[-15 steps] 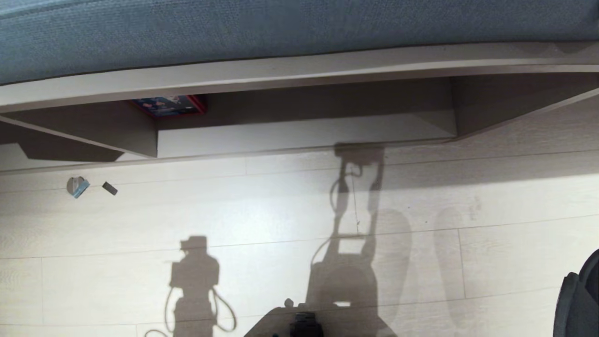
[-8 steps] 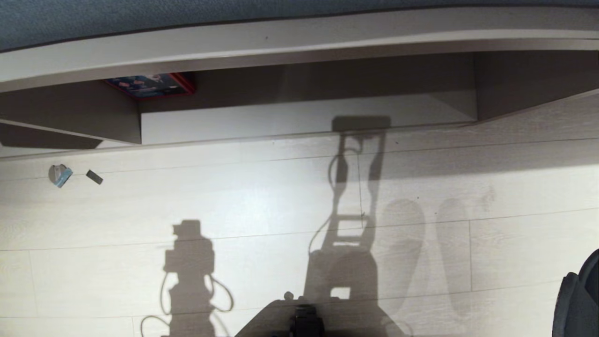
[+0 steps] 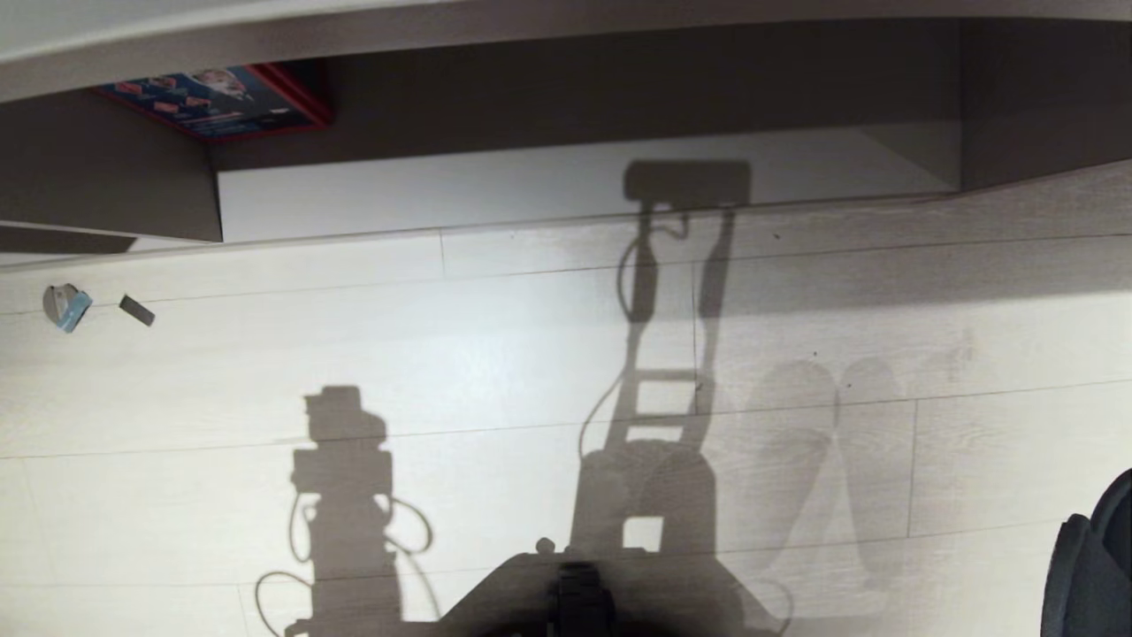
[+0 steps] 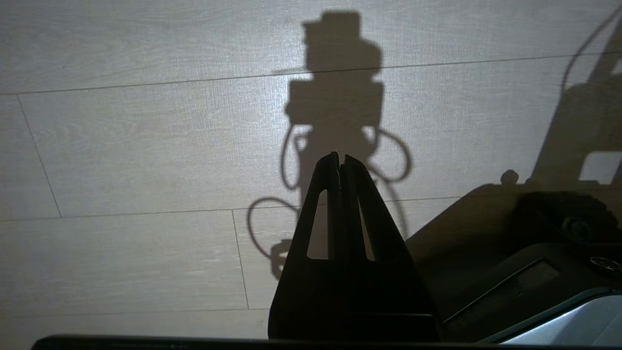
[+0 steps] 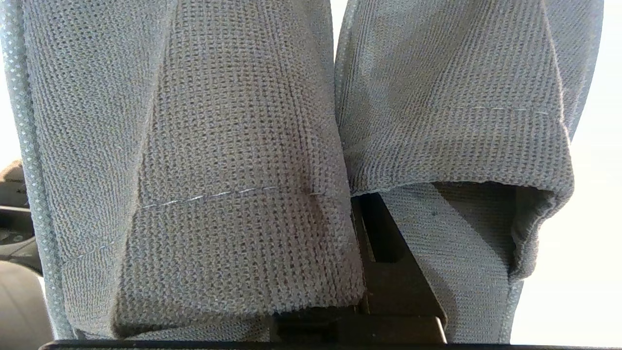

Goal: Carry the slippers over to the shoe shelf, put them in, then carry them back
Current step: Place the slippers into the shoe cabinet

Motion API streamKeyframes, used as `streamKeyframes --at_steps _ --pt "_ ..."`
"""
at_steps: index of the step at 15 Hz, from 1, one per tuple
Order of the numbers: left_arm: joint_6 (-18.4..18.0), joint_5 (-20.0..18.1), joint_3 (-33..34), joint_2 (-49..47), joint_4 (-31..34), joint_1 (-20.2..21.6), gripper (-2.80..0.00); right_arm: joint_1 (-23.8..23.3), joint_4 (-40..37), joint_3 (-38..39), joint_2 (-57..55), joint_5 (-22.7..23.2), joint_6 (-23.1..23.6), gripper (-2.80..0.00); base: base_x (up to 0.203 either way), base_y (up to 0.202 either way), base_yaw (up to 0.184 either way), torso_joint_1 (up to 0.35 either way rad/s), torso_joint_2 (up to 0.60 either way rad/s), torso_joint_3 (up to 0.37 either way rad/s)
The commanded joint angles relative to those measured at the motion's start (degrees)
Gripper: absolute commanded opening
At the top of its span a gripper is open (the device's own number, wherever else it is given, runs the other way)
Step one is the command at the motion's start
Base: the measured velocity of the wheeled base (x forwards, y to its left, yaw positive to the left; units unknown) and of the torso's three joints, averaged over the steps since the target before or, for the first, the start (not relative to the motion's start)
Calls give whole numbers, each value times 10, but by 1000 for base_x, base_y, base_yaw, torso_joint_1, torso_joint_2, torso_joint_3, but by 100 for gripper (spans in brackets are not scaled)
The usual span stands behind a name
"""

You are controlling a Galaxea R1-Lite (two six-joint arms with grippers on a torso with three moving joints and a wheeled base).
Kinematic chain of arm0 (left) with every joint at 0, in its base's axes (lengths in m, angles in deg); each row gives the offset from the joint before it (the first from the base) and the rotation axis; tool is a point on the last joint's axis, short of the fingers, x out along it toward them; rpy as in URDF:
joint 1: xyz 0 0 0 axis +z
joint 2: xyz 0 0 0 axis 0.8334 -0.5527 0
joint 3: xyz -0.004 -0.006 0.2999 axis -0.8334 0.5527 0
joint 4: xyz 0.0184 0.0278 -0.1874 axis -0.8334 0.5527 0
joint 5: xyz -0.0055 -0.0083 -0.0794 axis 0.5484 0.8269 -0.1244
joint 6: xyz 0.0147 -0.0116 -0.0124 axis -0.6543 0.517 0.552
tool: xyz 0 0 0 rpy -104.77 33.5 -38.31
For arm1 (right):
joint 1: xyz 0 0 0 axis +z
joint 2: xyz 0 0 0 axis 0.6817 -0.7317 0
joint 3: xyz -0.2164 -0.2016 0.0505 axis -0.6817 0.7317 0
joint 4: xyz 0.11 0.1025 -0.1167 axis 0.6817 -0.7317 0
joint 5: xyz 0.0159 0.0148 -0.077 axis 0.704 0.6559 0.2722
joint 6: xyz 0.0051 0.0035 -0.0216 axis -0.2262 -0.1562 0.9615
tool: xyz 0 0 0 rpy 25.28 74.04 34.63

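Observation:
In the right wrist view my right gripper (image 5: 357,201) is shut on the slippers (image 5: 194,146), two grey knitted ones hanging side by side; the second slipper (image 5: 452,121) shows its open mouth. One dark finger (image 5: 388,262) shows between them, and the tips are hidden by fabric. The shoe shelf (image 3: 531,199) runs along the top of the head view, taupe with a pale base board and an upright divider (image 3: 115,177) on the left. My left gripper (image 4: 341,158) is shut and empty above the pale floor. A dark shape (image 3: 1092,566) sits at the head view's lower right edge.
A red-edged printed box (image 3: 212,99) lies in the shelf's wide compartment near the divider. Two small scraps (image 3: 66,305) (image 3: 137,310) lie on the floor at the left. My own base (image 3: 575,602) shows at the bottom edge. Arm shadows fall across the pale plank floor.
The whole head view has shifted: the shelf sits higher and larger in the picture, and the blue-grey fabric above it has left the view. That is the camera moving; the arm shadows have shifted too.

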Motion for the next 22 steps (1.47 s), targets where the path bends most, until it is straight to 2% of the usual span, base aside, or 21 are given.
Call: streamKeyframes --at_steps 1,3,5,7,9,13,16,20,22 --pt "1 0 0 -1 0 0 -280 0 0 1 0 0 2 -280 0 0 0 2 7 -188" --pt "-1 0 0 -1 -1 0 -280 0 6 -7 0 3 10 -280 0 0 0 -3 3 -83" --pt "-1 0 0 -1 0 0 -280 1 -11 -56 -8 17 5 -280 0 0 0 -1 -3 -16" --pt "-1 0 0 -1 0 0 -280 1 -38 -103 -61 40 4 -280 0 0 0 0 0 0" --pt "-3 0 0 -1 0 0 -280 2 -34 -129 -147 72 4 -280 0 0 0 0 0 0" --pt "-6 0 0 -1 -1 0 -280 2 91 -173 -354 113 19 -280 0 0 0 0 0 0" --pt "-6 0 0 -1 0 0 -280 2 147 -246 -495 126 31 -280 0 0 0 0 0 0" --pt "-6 0 0 -1 0 0 -280 7 277 -333 -631 154 31 -280 0 0 0 0 0 0" --pt "-6 0 0 -1 -1 0 -280 17 308 -376 -661 156 11 -280 0 0 0 0 0 0"
